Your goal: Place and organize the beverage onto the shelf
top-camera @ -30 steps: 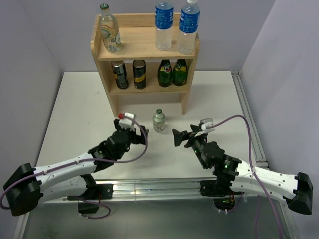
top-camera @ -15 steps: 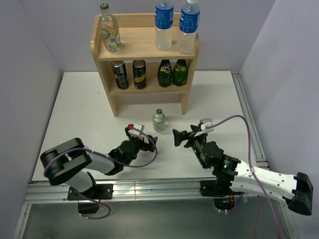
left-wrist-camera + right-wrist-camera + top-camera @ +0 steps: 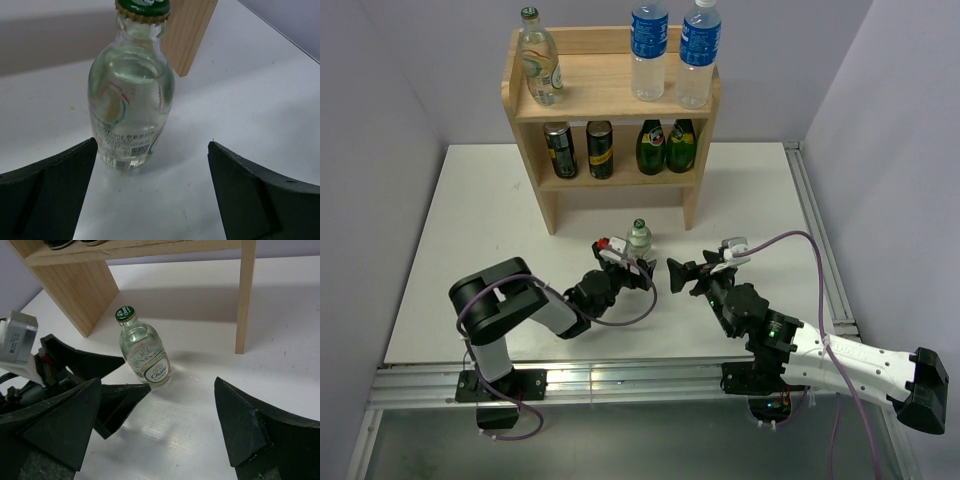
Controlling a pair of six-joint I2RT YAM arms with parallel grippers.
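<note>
A clear glass green-capped bottle (image 3: 639, 240) stands upright on the white table in front of the shelf (image 3: 600, 88). My left gripper (image 3: 642, 273) is open just before it. In the left wrist view the bottle (image 3: 131, 100) stands ahead of the open left gripper (image 3: 152, 142), nearer the left finger and untouched. My right gripper (image 3: 670, 277) is open and empty to the bottle's right, pointing at it (image 3: 145, 352). The top tier holds another glass bottle (image 3: 540, 62) and two water bottles (image 3: 649, 52) (image 3: 699, 55). Two dark cans (image 3: 559, 150) (image 3: 600, 149) stand on the lower tier.
Two dark green bottles (image 3: 651, 147) (image 3: 681, 146) stand on the lower tier beside the cans. The shelf's right leg (image 3: 245, 295) and left side panel (image 3: 75, 290) rise just behind the bottle. A metal rail (image 3: 815, 240) runs along the table's right edge.
My left arm has folded and swept its open gripper to the right across the table, up to the glass bottle. The right arm and the bottle have not moved.
</note>
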